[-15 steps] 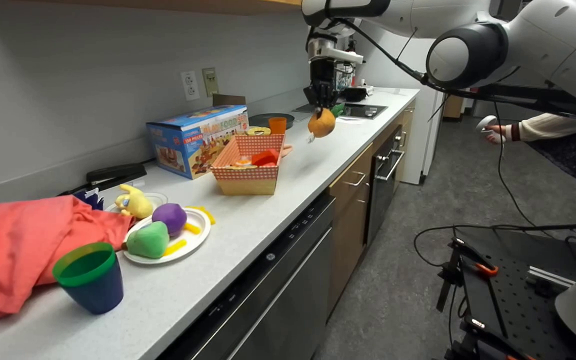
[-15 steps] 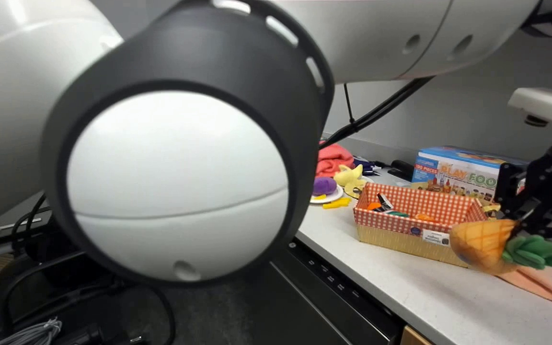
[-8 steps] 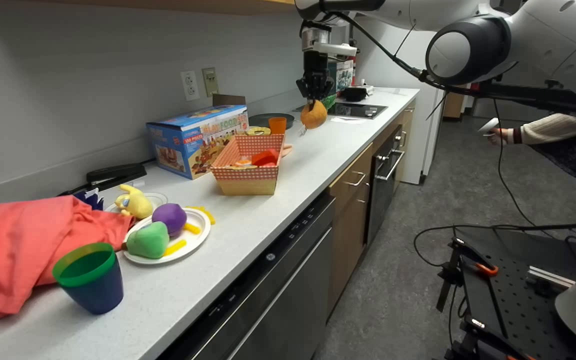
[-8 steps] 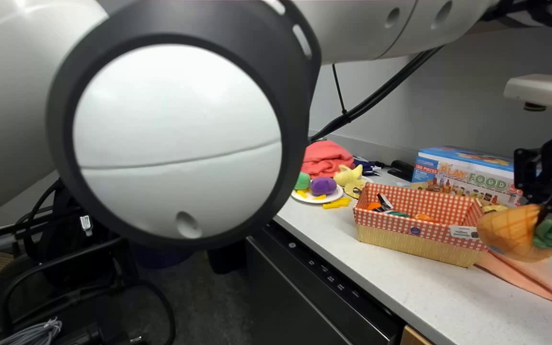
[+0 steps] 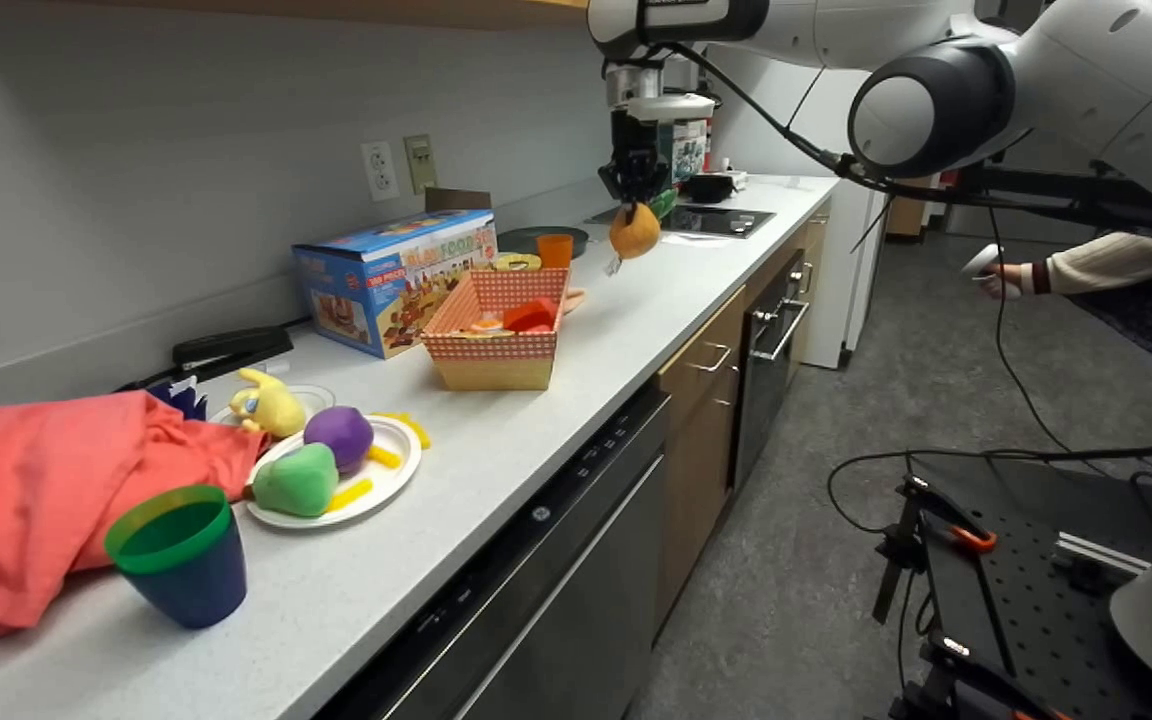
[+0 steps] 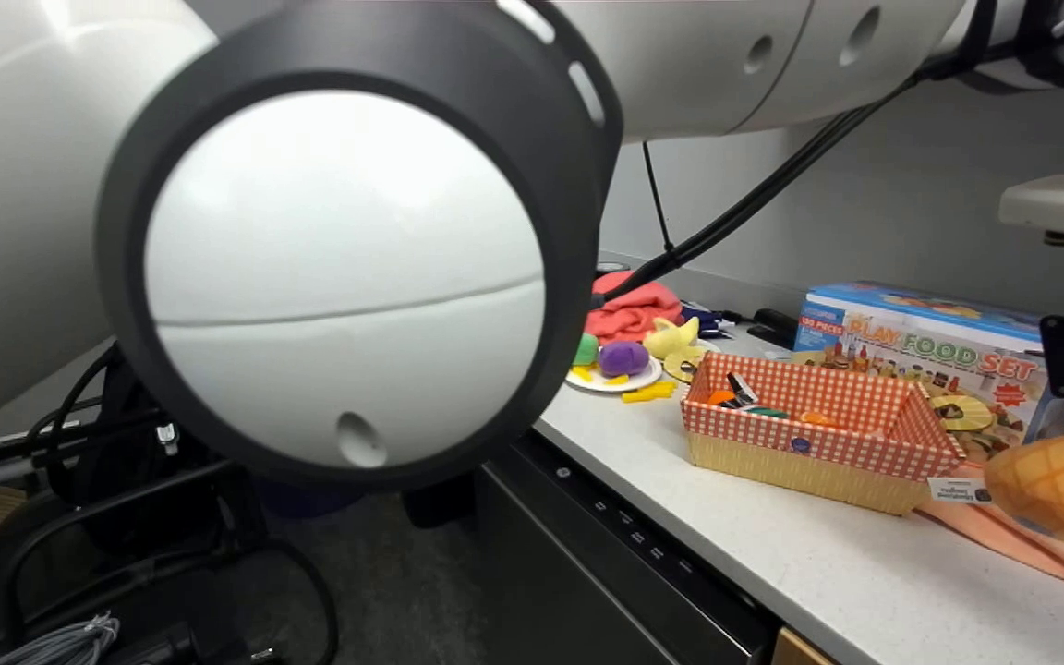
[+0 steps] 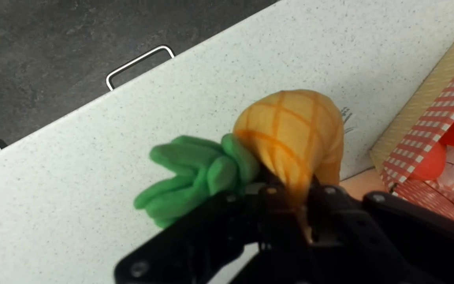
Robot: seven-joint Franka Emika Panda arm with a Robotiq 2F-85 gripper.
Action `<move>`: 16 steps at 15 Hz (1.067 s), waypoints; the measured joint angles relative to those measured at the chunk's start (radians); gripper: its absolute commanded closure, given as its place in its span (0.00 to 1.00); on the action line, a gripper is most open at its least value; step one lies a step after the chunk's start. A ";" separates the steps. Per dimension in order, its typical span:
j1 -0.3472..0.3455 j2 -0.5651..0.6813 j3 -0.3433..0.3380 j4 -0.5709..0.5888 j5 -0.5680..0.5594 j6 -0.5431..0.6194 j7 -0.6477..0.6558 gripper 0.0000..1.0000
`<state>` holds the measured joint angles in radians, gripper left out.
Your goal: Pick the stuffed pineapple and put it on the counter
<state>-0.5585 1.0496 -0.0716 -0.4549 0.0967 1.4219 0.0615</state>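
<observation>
The stuffed pineapple (image 7: 290,122) is orange with a crossed pattern and green leaves (image 7: 195,177). My gripper (image 7: 296,193) is shut on it in the wrist view, with a fold of orange cloth pinched between the fingers. In an exterior view the pineapple (image 5: 635,232) hangs below the gripper (image 5: 633,206), above the white counter (image 5: 496,450), with its tag dangling. In an exterior view the pineapple (image 6: 1045,480) is cut off by the right edge, so most of its leaves and much of the gripper are out of view. The counter (image 7: 73,165) shows beneath it in the wrist view.
A red-checked basket (image 6: 800,466) holding toy food stands beside the pineapple, with a peach-coloured cloth (image 6: 1012,540) near its end. A play food box (image 5: 396,275) stands behind. A plate (image 5: 401,480) with toys and a cup (image 5: 186,570) are farther along. The counter's front edge runs alongside.
The gripper carried the pineapple away from the basket along the counter, rose slightly, then sank a little. Its leaves have moved mostly out of an exterior view's right edge. The grip has not changed.
</observation>
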 measured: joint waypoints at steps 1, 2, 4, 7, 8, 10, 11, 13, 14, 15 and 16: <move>0.000 0.003 -0.001 0.000 -0.001 0.000 0.000 0.96; 0.000 0.006 -0.001 0.000 -0.002 0.000 0.000 0.96; 0.001 0.009 -0.001 0.000 -0.002 0.000 0.000 0.96; 0.004 0.010 -0.001 0.000 -0.002 0.000 0.000 0.86; 0.005 0.010 -0.001 0.000 -0.002 0.000 0.000 0.60; 0.010 0.010 -0.001 0.000 -0.002 -0.001 0.000 0.53; 0.012 0.010 -0.001 0.000 -0.002 -0.001 0.000 0.44; 0.013 0.010 -0.001 0.000 -0.002 -0.001 0.000 0.30; 0.013 0.010 -0.001 0.000 -0.002 -0.001 0.000 0.21; 0.013 0.010 -0.001 0.000 -0.002 -0.001 0.000 0.14; 0.013 0.010 -0.001 0.000 -0.002 -0.001 0.000 0.06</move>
<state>-0.5455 1.0600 -0.0724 -0.4549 0.0951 1.4214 0.0616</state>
